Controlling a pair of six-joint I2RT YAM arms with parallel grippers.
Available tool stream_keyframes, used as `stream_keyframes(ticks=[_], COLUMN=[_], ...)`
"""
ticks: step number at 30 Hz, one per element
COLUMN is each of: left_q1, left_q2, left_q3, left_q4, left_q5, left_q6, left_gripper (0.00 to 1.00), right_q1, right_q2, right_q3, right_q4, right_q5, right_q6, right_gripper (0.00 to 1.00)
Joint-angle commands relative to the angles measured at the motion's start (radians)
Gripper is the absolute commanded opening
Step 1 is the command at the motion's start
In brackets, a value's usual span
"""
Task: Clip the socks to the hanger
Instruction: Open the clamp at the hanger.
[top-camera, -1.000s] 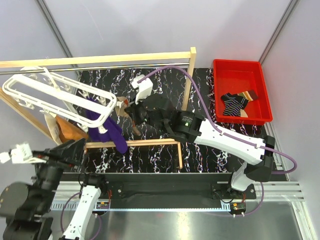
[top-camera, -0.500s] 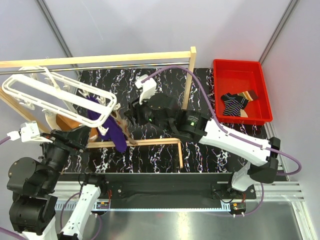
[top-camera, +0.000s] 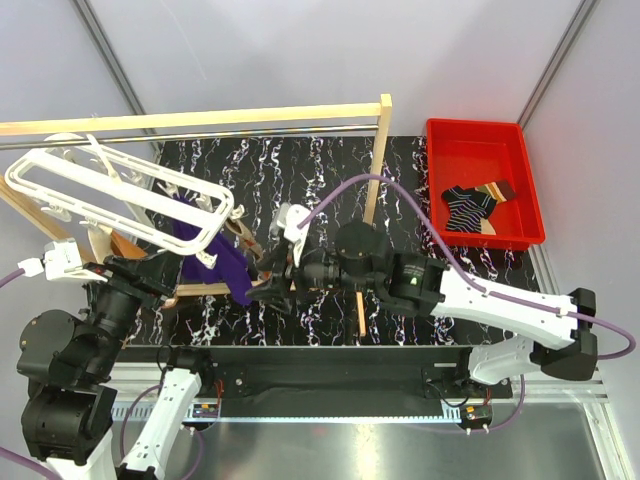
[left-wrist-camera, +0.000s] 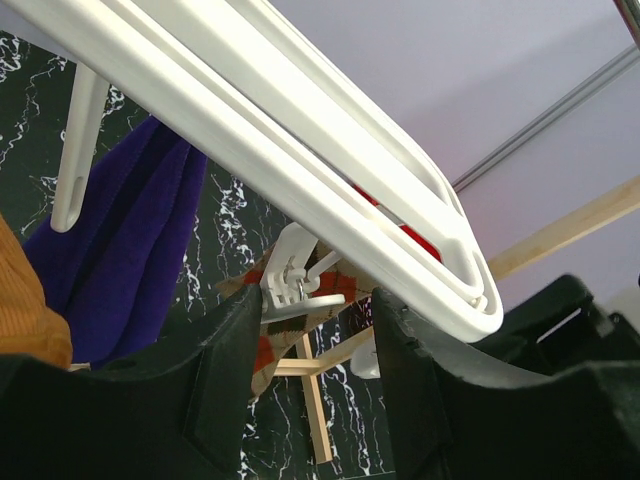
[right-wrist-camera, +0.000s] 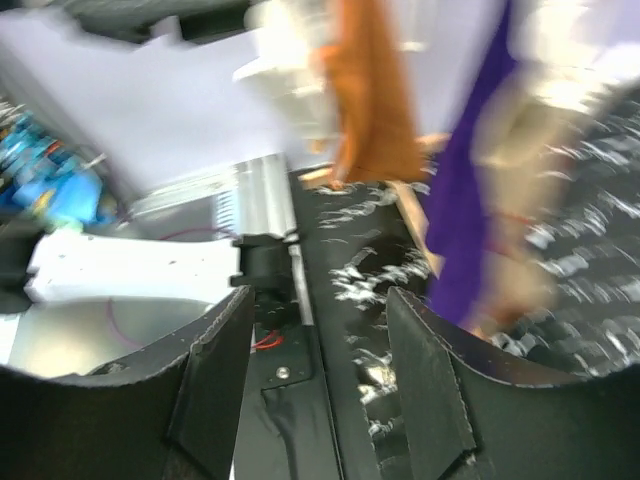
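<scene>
A large white plastic lattice drying hanger slants across just above the left pincer, near a pale wooden frame with a metal rod. In the left wrist view, a plain dark purple sock hangs from the hanger to the left of the pincer's black fingers. An orange-brown sock hangs further left. The left pincer's jaws are part shut on the hanger's edge. A small white clip dangles in the gap beyond them, with a brown, red and cream patterned sock just below it. Whether the clip bites that sock cannot be told.

The right pincer is spread and empty, its tips just beside the purple sock's lower end. Its own wrist view is badly blurred.

Well off to the right pincer's right, behind its arm, a red plastic tub holds a black sock with thin white stripes. Everything rests on a black desk veined with white.
</scene>
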Motion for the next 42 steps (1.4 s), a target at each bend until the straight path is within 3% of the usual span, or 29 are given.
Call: stream_keyframes(ticks=[1, 6, 15, 34, 42], left_q1=[-0.002, 0.0, 0.0, -0.001, 0.0], left_q2=[0.012, 0.009, 0.012, 0.012, 0.013], left_q3=[-0.008, 0.0, 0.012, 0.012, 0.015], left_q4=[0.055, 0.049, 0.046, 0.047, 0.049], left_q5=[0.029, 0.023, 0.029, 0.035, 0.038], left_q6=[-0.001, 0.004, 0.005, 0.007, 0.004], left_gripper=[0.52, 0.52, 0.52, 0.52, 0.52], right_q1=[0.011, 0.016, 0.016, 0.014, 0.016], right_q2=[-0.01, 0.027, 0.185, 0.257, 0.272], right_q3=[-0.063, -0.18, -0.131, -0.091, -0.097], right_q4=[0.257, 0.614, 0.88, 0.957, 0.957], right_q5=[-0.141, -0.132, -0.091, -0.022, -0.02], right_q6=[-0.096, -0.192, -0.24, -0.188, -0.171], right_gripper=[0.62, 0.65, 0.63, 0.43, 0.48])
